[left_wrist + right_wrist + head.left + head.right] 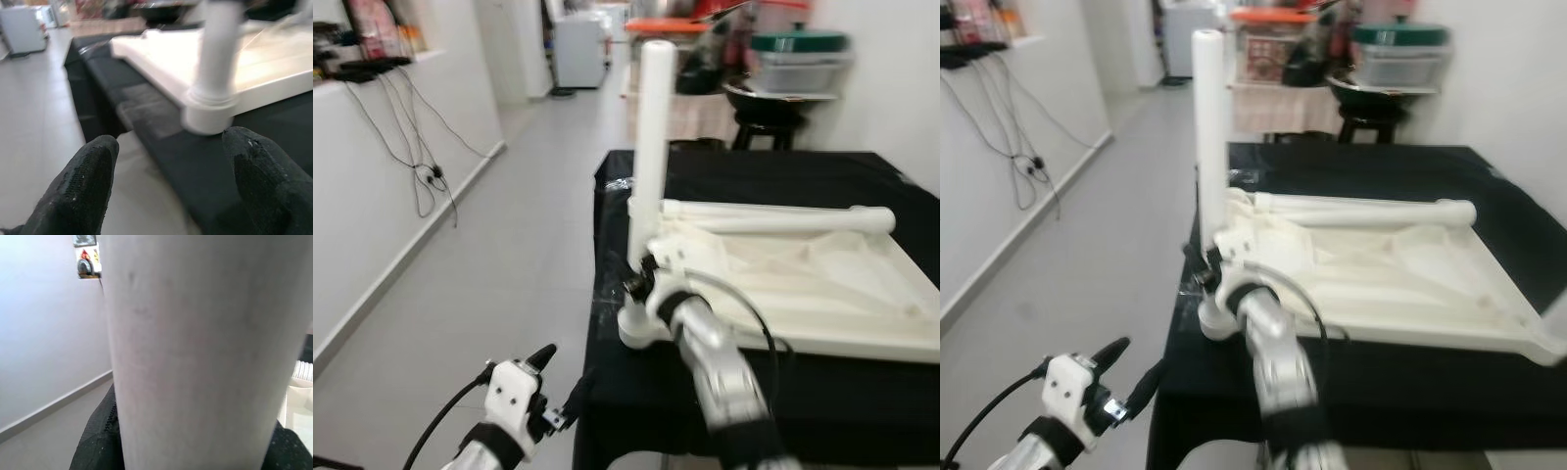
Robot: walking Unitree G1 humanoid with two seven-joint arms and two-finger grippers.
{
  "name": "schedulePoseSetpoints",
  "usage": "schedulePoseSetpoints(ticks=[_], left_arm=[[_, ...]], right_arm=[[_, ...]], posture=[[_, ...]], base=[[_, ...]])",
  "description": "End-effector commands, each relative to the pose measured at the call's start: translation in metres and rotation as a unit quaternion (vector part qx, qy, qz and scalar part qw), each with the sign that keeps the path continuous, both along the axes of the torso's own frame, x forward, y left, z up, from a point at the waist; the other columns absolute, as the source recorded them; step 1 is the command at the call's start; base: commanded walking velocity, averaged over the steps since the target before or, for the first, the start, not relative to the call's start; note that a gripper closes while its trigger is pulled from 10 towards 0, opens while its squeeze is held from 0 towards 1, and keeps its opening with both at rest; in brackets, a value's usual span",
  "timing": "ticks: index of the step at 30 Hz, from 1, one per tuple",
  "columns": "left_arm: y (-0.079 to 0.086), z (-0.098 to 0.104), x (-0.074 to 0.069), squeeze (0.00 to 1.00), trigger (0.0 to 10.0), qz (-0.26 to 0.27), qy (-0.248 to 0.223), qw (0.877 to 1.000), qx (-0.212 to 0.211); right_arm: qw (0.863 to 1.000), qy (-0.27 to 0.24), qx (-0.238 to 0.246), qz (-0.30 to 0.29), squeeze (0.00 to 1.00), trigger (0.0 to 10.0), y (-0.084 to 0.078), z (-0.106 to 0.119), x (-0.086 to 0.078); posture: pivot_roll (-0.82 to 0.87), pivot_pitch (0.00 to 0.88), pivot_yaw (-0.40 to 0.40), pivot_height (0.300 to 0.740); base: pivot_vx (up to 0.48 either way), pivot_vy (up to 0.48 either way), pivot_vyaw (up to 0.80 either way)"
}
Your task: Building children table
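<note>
**Presently: right claw clamped on upright table leg at near-left corner**

Right arm: the silver forearm reaches forward and up from the bottom of the head views, over the near edge of the surface [862,401]. The right claw [641,266] is closed on the lower part of the upright white leg [653,127]; in the right wrist view the leg [195,352] stands directly against the camera with a black finger [100,440] on each side of it.

Left arm: held low, off the surface's left side, above the floor [489,274]. The left claw [558,382] is apart and grips nothing; its fingers [83,181] point toward the near-left corner of the surface.

Task item: the white children's tabletop [822,294] lies upside down on the black-covered surface. The upright leg rises from its near-left corner, with a round white collar [208,112] at its base right by the surface's left edge. A second white leg [773,217] lies flat along the tabletop's far side.

Edges and room: the tabletop's near edge sits a little back from the surface's near edge, leaving a bare black strip. To the left lies open grey floor, bounded by a white wall with hanging cables [421,166]. Beyond the surface stand a black stool [769,122] and stacked containers [798,59], blurred.
</note>
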State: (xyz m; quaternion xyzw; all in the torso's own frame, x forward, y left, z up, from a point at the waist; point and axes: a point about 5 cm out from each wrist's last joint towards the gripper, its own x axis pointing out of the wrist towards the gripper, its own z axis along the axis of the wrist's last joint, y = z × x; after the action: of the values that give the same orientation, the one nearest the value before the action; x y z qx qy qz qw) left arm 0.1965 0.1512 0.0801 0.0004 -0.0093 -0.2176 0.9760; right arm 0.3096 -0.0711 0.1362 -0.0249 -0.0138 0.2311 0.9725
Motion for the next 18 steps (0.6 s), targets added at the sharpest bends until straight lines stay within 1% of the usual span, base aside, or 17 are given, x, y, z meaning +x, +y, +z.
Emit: schedulePoseSetpoints(ticks=[1, 2, 3, 5, 6, 7, 8, 9, 10, 11, 13, 14, 16, 18], left_arm=[[-0.001, 0.001, 0.003, 0.00, 10.0, -0.008, 0.001, 1.000, 0.000], [0.000, 0.000, 0.003, 0.00, 10.0, -0.009, 0.002, 1.000, -0.002], [0.000, 0.000, 0.004, 0.00, 10.0, -0.008, 0.002, 1.000, -0.001], [0.000, 0.000, 0.004, 0.00, 10.0, -0.008, 0.001, 1.000, -0.001], [0.000, 0.001, 0.004, 0.00, 10.0, -0.005, 0.000, 1.000, 0.000], [0.000, 0.001, 0.005, 0.00, 10.0, -0.002, -0.002, 1.000, 0.002], [0.000, 0.001, 0.005, 0.00, 10.0, 0.001, -0.003, 1.000, 0.004], [0.000, 0.001, 0.006, 0.00, 10.0, 0.002, -0.004, 1.000, 0.005], [0.000, 0.001, 0.006, 0.00, 10.0, 0.002, -0.004, 1.000, 0.005], [0.000, 0.001, 0.006, 0.00, 10.0, 0.003, -0.004, 1.000, 0.005], [0.000, 0.001, 0.006, 0.00, 10.0, 0.003, -0.004, 1.000, 0.005], [0.000, 0.001, 0.006, 0.00, 10.0, 0.002, -0.004, 1.000, 0.004], [0.000, 0.001, 0.007, 0.00, 10.0, 0.002, -0.004, 1.000, 0.003], [0.000, 0.001, 0.007, 0.00, 10.0, 0.002, -0.004, 1.000, 0.003]], right_arm=[[0.997, 0.067, -0.035, -0.013, 0.00, 0.0, -0.007, -0.034, -0.001], [0.997, 0.063, -0.032, -0.021, 0.00, 0.0, -0.009, -0.031, 0.006], [0.998, 0.059, -0.029, -0.020, 0.00, 0.0, -0.007, -0.028, 0.009], [0.998, 0.056, -0.026, -0.019, 0.00, 0.0, -0.005, -0.026, 0.012], [0.998, 0.057, -0.027, -0.027, 0.00, 0.0, -0.001, -0.024, 0.010], [0.997, 0.064, -0.029, -0.032, 0.00, 2.7, 0.002, -0.023, 0.010], [0.996, 0.070, -0.031, -0.035, 0.00, 2.7, 0.004, -0.022, 0.010], [0.997, 0.069, -0.027, -0.023, 0.16, 10.0, 0.007, -0.016, 0.012], [0.997, 0.069, -0.027, -0.023, 0.16, 10.0, 0.007, -0.016, 0.012], [0.998, 0.064, -0.021, -0.005, 0.16, 10.0, 0.009, -0.009, 0.014], [0.998, 0.063, -0.021, -0.001, 0.16, 10.0, 0.009, -0.008, 0.013], [0.998, 0.059, -0.007, 0.015, 1.00, 10.0, 0.011, -0.003, 0.016], [0.998, 0.053, 0.010, 0.037, 1.00, 10.0, 0.013, 0.002, 0.020], [0.998, 0.052, 0.014, 0.041, 1.00, 10.0, 0.014, 0.003, 0.021]], posture=[[-0.01, 0.000, 0.023, 0.740], [-0.01, 0.000, 0.023, 0.740], [-0.01, 0.000, 0.019, 0.740], [-0.01, 0.000, 0.019, 0.740], [0.00, 0.000, 0.016, 0.740], [0.01, 0.000, 0.012, 0.740], [0.01, 0.000, 0.012, 0.740], [0.01, 0.000, 0.014, 0.740], [0.01, 0.000, 0.014, 0.740], [0.01, 0.000, 0.014, 0.740], [0.01, 0.000, 0.014, 0.740], [0.01, 0.000, 0.015, 0.740], [0.01, 0.000, 0.015, 0.740], [0.01, 0.000, 0.015, 0.740]], base=[[0.000, 0.000, 0.00], [0.000, 0.000, 0.00], [0.000, 0.000, 0.00], [0.000, 0.000, 0.00], [0.000, 0.000, 0.00], [0.000, 0.000, 0.00], [0.000, 0.000, 0.00], [0.000, 0.000, 0.00], [0.000, 0.000, 0.00], [0.000, 0.000, 0.00], [0.000, 0.000, 0.00], [0.000, 0.000, 0.00], [0.000, 0.000, 0.00], [0.000, 0.000, 0.00]])
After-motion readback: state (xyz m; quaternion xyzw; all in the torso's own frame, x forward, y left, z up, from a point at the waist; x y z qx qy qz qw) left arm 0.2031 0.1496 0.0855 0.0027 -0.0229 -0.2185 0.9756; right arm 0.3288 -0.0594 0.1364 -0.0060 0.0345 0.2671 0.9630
